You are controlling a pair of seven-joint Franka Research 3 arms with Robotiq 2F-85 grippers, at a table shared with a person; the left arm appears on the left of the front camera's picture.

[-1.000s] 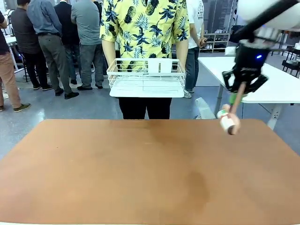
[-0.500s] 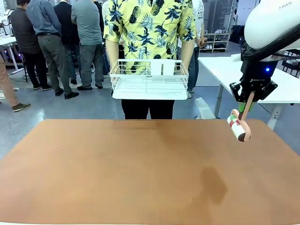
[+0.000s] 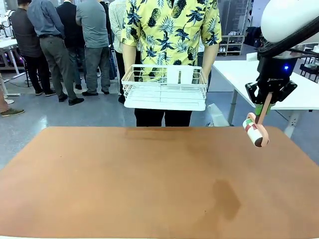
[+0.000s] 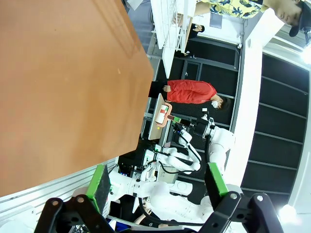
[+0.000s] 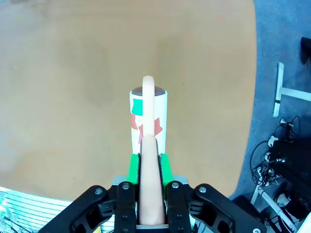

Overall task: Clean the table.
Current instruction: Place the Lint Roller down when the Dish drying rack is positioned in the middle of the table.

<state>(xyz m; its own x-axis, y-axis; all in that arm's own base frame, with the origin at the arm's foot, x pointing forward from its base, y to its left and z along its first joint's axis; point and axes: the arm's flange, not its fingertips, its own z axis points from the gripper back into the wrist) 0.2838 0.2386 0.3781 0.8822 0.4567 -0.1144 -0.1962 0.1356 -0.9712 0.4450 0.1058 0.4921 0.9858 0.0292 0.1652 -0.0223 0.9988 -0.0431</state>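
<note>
Clenched between the green pads (image 5: 132, 167) of the right jaws: the peach plastic handle of a lint roller (image 3: 255, 132), white drum printed red and green. Hanging drum-down over the far right corner of the counter (image 3: 124, 179); contact with the top unclear. Left jaws spread wide, green pads (image 4: 100, 182) well apart, grasping nothing. Large rectangular counter, matte reddish-brown, with a faint darker patch (image 3: 227, 196) right of centre and broad open top left of the roller. Beyond the far edge, a white wire rack (image 3: 164, 90) carried by a person in a yellow leaf-print shirt (image 3: 172, 30).
</note>
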